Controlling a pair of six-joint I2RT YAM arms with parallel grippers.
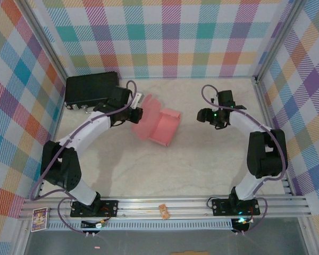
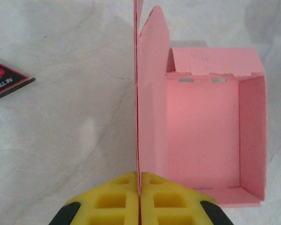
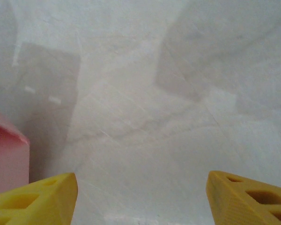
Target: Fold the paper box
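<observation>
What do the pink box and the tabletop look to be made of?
The paper box: thin matte pink card, apparently; its edge-on flap is sliver-thin, with die-cut slots and creased folds. The table: pale, faintly veined marble-look surface; stone or printed laminate, cannot tell.

Black case (image 2: 8, 78): white lettering "ALL…", remainder unclear; small red emblem above it.

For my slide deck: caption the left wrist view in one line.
Left pincer shut on a flap of the open pink box, resting on the table.
</observation>
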